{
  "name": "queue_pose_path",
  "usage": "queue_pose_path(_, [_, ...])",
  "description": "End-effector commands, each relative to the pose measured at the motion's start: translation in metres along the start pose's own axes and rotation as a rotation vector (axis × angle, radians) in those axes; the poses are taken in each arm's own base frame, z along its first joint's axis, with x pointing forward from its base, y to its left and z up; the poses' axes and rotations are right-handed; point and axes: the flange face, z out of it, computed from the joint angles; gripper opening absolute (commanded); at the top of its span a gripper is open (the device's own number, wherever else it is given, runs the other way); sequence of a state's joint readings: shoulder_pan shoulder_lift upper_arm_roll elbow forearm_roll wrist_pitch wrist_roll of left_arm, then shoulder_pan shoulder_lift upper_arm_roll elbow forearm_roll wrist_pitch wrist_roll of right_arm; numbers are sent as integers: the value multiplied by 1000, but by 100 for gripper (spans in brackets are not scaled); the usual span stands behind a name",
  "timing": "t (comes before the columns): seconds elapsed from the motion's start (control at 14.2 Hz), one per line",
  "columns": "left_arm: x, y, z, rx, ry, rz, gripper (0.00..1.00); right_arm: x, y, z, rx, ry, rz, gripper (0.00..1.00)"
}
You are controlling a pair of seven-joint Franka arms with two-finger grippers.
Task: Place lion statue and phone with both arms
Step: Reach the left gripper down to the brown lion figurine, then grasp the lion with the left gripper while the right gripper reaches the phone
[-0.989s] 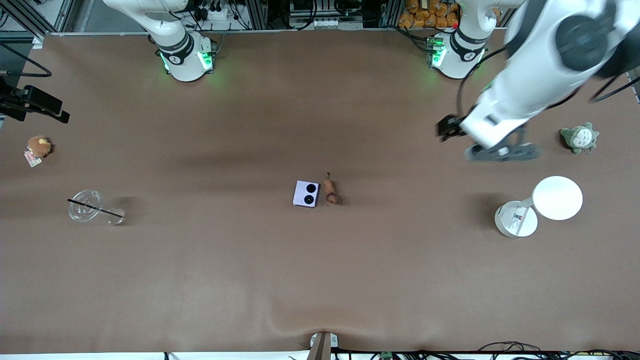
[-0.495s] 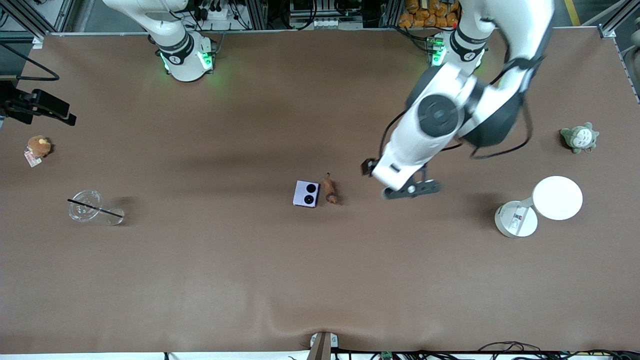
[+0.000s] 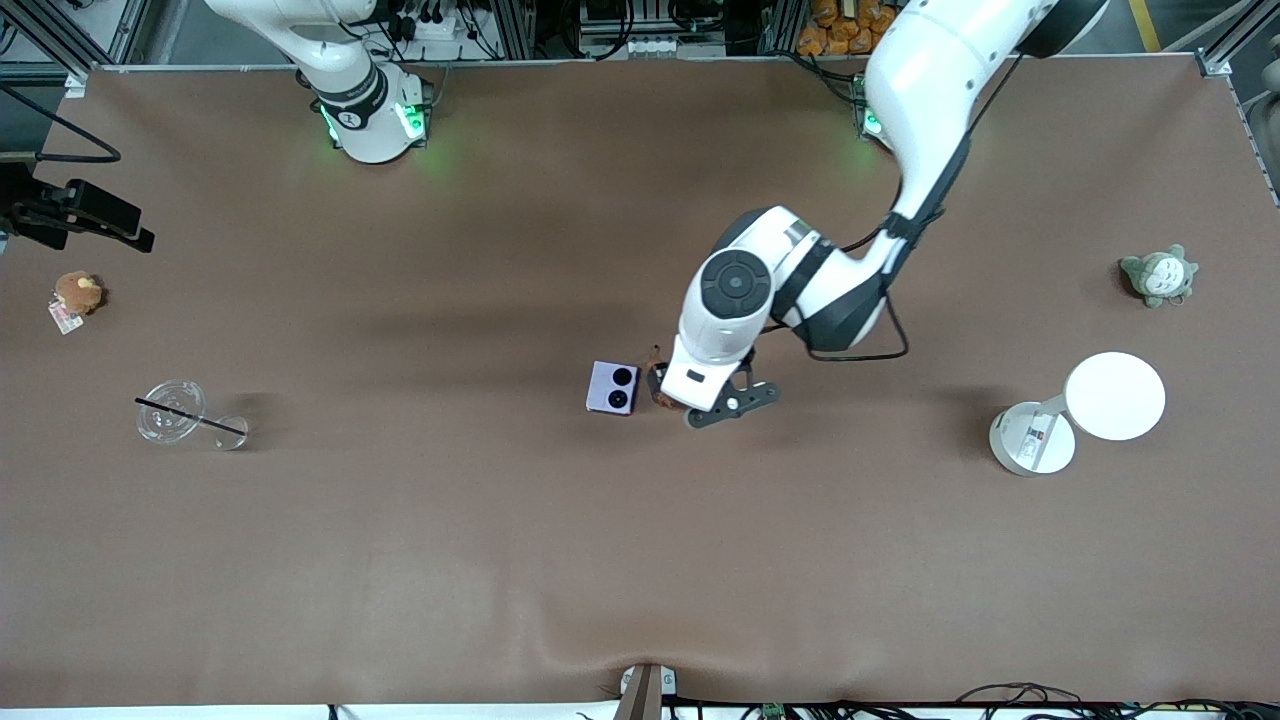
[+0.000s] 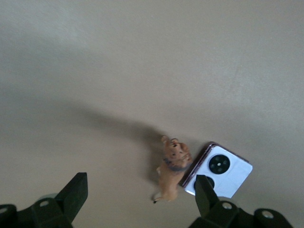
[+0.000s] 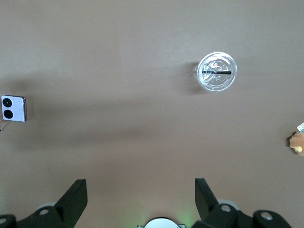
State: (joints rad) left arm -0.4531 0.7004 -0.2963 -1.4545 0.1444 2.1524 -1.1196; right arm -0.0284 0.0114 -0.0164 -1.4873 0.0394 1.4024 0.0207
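In the front view, the left gripper (image 3: pixel 722 405) is seen at frame centre over the lion statue (image 3: pixel 657 388), which lies just beside the phone (image 3: pixel 612 387). In the left wrist view, its fingers (image 4: pixel 75 194) are spread apart, empty. In the right wrist view, the waiting right gripper (image 5: pixel 140 199) is likewise parted.

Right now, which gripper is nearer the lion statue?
Left. The left gripper hangs open right over the lion statue beside the phone. The right gripper, open, waits near its base.
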Motion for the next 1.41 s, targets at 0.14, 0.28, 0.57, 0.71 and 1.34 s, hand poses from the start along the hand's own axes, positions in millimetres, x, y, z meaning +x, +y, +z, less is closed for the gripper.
queue_pose_path(0.14, [-18,28,24,-34,83,-28,90,16,-18,12,38,6,70,100])
queue_pose_path(0.28, [-24,32,37,-23,91,-17,83,24,-32,21,43,4,127,100])
queue_pose_path(0.57, [-30,34,61,-5,106,13,79,47,-105,68,43,-50,177,100])
queue_pose_path(0.71, [-31,32,70,13,116,36,68,46,-162,92,7,-62,228,100])
queue_pose_path(1.34, [-32,35,64,22,168,136,0,61,-284,216,-23,-137,152,100])
